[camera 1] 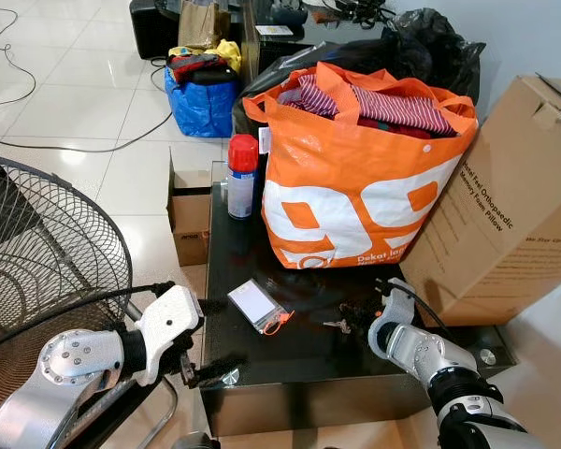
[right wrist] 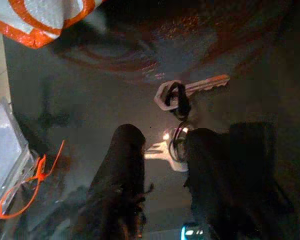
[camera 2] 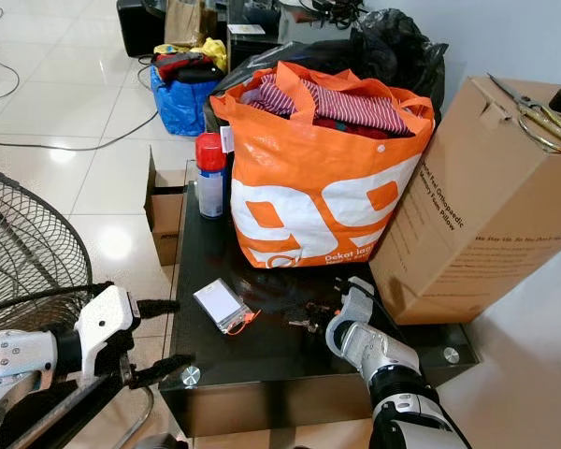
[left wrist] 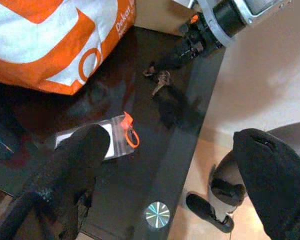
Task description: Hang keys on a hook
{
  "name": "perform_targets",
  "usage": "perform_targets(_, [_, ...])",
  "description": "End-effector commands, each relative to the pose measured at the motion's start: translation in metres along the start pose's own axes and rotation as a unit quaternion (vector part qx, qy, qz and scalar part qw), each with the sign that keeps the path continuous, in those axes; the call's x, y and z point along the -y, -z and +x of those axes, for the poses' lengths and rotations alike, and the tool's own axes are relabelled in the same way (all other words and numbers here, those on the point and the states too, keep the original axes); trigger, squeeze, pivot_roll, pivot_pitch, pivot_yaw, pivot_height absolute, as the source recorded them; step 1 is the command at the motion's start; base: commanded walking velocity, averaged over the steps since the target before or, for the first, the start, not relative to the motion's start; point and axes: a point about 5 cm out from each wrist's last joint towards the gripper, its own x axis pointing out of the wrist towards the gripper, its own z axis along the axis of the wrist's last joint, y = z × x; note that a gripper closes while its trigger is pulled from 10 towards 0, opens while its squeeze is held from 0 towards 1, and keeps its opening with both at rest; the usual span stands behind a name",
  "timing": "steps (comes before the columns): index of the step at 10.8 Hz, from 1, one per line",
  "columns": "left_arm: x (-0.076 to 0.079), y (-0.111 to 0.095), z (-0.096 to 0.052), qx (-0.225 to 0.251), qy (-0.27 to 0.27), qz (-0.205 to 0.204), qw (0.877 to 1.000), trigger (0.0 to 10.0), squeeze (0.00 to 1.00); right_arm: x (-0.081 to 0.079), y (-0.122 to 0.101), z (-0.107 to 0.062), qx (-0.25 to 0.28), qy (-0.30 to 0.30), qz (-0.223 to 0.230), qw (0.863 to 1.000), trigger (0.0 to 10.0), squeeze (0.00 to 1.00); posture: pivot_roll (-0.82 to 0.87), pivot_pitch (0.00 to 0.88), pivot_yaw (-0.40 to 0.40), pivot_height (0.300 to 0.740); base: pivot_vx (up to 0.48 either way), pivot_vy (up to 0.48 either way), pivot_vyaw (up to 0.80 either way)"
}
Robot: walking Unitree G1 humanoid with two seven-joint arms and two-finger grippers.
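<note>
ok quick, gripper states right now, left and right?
Left gripper: open, holding nothing, hovering at the black table's front edge.
Right gripper: open, fingers straddling the keys on the table, not yet closed on them.

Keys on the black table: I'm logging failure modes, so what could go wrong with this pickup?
The right hand straddles the keys with fingers open; lying flat on the glossy table, they may slide instead of lifting. The orange bag stands close behind, so the fingers could snag it.
</note>
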Motion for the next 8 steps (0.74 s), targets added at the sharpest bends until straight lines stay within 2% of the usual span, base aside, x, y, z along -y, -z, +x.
perform_targets(1, [-0.003,0.0,0.0,-0.008,0.001,0.008,1.0,10.0,0.54,0.002,-0.005,-0.003,0.008,-0.005,0.004,1.0,10.0,1.0,0.07,0.01,-0.129,0.74,0.0,0.0,0.0])
perform_targets(3, [-0.004,0.001,0.0,-0.012,0.009,0.009,1.0,10.0,0.54,0.004,-0.003,-0.002,0.005,0.007,0.004,1.0,10.0,1.0,0.06,0.031,-0.139,0.74,0.0,0.0,0.0])
perform_targets(5, [-0.002,0.002,0.0,-0.017,0.021,0.013,1.0,10.0,0.54,-0.006,-0.006,-0.002,0.004,-0.024,-0.001,1.0,10.0,1.0,0.07,0.039,-0.15,0.74,0.0,0.0,0.0])
perform_targets(6, [-0.002,0.002,0.001,-0.016,0.02,0.013,1.0,10.0,0.54,-0.007,-0.005,-0.002,0.0,-0.022,-0.008,1.0,10.0,1.0,0.07,0.039,-0.151,0.74,0.0,0.0,0.0])
perform_targets(8, [0.002,0.003,0.003,-0.015,0.024,0.01,1.0,10.0,0.54,-0.001,-0.004,0.0,0.001,0.026,-0.022,0.999,10.0,1.0,0.06,0.044,-0.15,0.74,0.0,0.0,0.0])
